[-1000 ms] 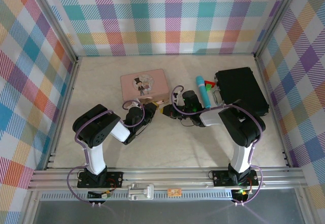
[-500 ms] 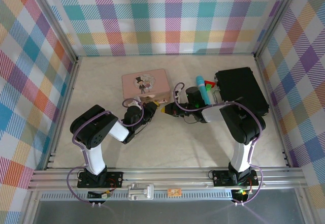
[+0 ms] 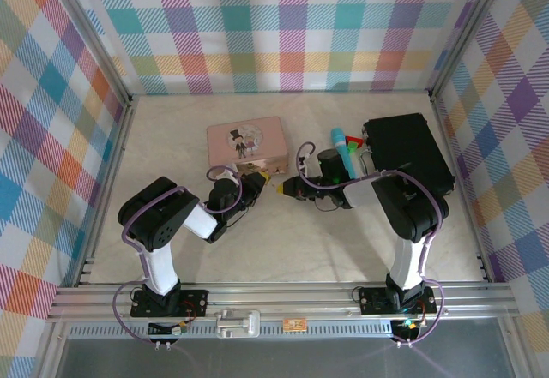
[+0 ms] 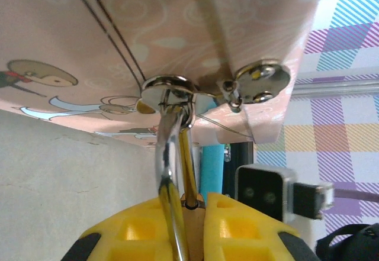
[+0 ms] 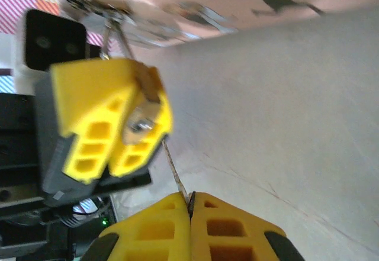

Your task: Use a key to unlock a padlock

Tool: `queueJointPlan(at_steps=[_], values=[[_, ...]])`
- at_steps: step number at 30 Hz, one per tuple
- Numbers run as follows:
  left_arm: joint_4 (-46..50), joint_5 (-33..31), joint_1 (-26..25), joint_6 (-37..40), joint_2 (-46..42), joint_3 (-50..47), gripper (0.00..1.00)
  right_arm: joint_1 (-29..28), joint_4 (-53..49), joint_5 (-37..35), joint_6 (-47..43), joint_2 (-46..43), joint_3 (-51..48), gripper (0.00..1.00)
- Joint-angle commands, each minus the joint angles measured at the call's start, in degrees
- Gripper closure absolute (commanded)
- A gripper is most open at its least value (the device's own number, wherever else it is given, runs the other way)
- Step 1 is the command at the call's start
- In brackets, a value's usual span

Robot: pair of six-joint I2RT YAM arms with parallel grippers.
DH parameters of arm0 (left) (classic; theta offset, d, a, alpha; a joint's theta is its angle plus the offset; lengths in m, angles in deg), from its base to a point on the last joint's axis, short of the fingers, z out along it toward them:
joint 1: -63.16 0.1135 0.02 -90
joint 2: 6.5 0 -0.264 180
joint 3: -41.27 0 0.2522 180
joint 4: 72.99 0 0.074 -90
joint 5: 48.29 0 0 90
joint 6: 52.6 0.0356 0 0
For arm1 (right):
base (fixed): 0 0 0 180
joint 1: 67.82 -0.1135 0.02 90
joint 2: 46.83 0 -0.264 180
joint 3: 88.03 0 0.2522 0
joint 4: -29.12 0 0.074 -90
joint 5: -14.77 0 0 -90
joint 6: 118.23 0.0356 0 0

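My left gripper is shut on the brass padlock, whose silver shackle runs through the hasp ring of the pink tin. In the right wrist view the padlock sits between the left gripper's yellow fingers, its silvery bottom end facing me. My right gripper is shut on the thin key. The key's tip ends close beside the padlock's bottom end; contact cannot be told. From above, the left gripper and right gripper meet in front of the tin.
A teal tube and a black case lie right of the tin, behind the right arm. The checked walls close in the left, back and right sides. Bare tabletop lies in front of the grippers.
The right arm's wrist has shifted a little toward the back right, and the right wrist view is blurred by motion. Both grippers keep their grips.
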Motion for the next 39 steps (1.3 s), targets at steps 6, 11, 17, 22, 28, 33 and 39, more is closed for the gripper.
queueJointPlan(at_steps=[6, 11, 17, 22, 28, 33, 39], values=[[-6.01, 1.95, 0.98, 2.42, -0.58, 1.22, 1.0, 0.28, 2.42, 0.6, 0.42, -1.27, -2.92, 1.0], [-6.01, 2.14, 0.98, 2.84, -0.25, 1.44, 1.0, 0.02, 6.51, -0.69, 4.18, -2.74, -2.85, 1.0], [-6.01, 2.22, 0.98, 2.77, 0.04, 1.63, 1.0, -0.6, 8.45, -1.81, 6.24, -2.9, -2.32, 1.0], [-6.01, 2.3, 0.98, 2.78, -0.05, 1.85, 1.0, -1.21, 9.49, -1.74, 7.06, -1.43, -1.53, 1.0], [-6.0, 2.39, 0.98, 2.69, -0.19, 1.71, 1.0, -2.01, 10.42, -1.74, 7.8, -0.63, -0.92, 1.0], [-6.01, 2.47, 1.02, 2.69, -0.2, 1.66, 1.0, -2.28, 10.23, -2.16, 7.97, -0.58, -0.56, 1.0], [-6.06, 3.19, 0.54, 2.71, 0.13, 1.71, 1.0, -2.2, 10.57, -3.54, 11.24, 0.42, 0.78, 1.0]])
